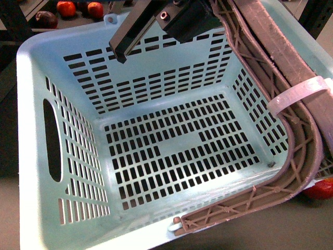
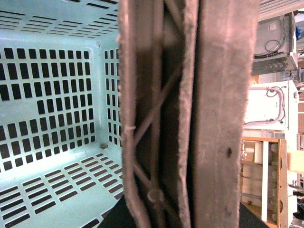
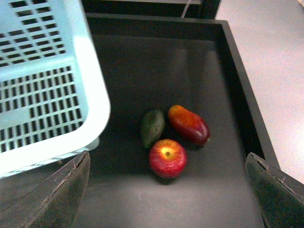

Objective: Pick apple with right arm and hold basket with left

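"Over in the shallow black tray (image 3: pixel 190 61), what's lying there?"

"Round glossy red apple (image 3: pixel 167 158), yellow patch round the stem dimple facing up. Dark green oval fruit (image 3: pixel 152 127) & elongated red-orange fruit (image 3: pixel 189 124) lie side by side just next to it; apple looks to touch the green one."

"Right gripper?"

"Right gripper (image 3: pixel 167 164) hangs above the tray, jaws spread wide, nothing btwn them. Its worn dark fingers (image 3: pixel 61 194) frame the apple in the wrist cam, not touching it."

"And the basket?"

"Pale blue slotted plastic basket (image 1: pixel 31 130), tilted in the front cam, one rounded corner reaching over the tray. Brown ribbed plastic handle (image 1: pixel 291 67) lies across the rim on the robot's right, w/ a white strap (image 1: pixel 296 96) looped round it."

"Left gripper got hold?"

"Left gripper (image 1: pixel 125 47): one black finger reaches over the far rim, body up by the handle. Left wrist cam is filled by the handle close up, basket wall behind. Fingertips hidden, so can't tell if it's clamped or wide."

"Anything else?"

"Red bit of fruit (image 1: pixel 321 188) peeks out under the handle's bend in the front cam; can't tell which one"
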Controlling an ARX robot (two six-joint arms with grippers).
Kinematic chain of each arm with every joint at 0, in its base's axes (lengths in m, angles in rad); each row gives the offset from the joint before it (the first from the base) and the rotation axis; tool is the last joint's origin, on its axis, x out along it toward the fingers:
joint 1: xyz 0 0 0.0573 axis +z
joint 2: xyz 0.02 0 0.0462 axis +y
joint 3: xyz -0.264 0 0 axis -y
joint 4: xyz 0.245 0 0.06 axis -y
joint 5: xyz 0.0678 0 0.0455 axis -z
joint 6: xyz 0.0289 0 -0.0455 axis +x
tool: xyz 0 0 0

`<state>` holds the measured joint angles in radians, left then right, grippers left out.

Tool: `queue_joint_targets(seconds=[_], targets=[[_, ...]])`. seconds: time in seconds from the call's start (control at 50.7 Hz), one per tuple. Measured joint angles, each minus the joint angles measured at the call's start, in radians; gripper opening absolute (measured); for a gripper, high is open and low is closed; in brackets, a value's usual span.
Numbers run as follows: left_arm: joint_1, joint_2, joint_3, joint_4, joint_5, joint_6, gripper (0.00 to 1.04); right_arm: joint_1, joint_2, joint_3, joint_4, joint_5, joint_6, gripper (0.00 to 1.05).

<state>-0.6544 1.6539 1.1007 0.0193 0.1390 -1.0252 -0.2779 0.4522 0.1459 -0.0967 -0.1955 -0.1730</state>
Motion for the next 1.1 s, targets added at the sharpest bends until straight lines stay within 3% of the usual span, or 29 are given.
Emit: queue_joint_targets(seconds=[0.237,0.453,0.69,1.104], targets=[[0.0,0.0,0.0,0.0,-0.001,0.0,0.15,-0.125,0.494,0.031,0.333,0.025,-0.026,0.96],[0.0,0.0,0.0,0.0,0.0,0.0,0.15,-0.087,1.15,0.16,0.686,0.106,-0.147,0.96],[0.0,0.0,0.0,0.0,0.0,0.0,0.15,0.011,1.559,0.343,0.667,0.189,-0.183,0.96],[0.0,0.0,0.0,0.0,0.0,0.0,0.15,0.07,1.729,0.542,0.597,0.227,-0.157,0.96]])
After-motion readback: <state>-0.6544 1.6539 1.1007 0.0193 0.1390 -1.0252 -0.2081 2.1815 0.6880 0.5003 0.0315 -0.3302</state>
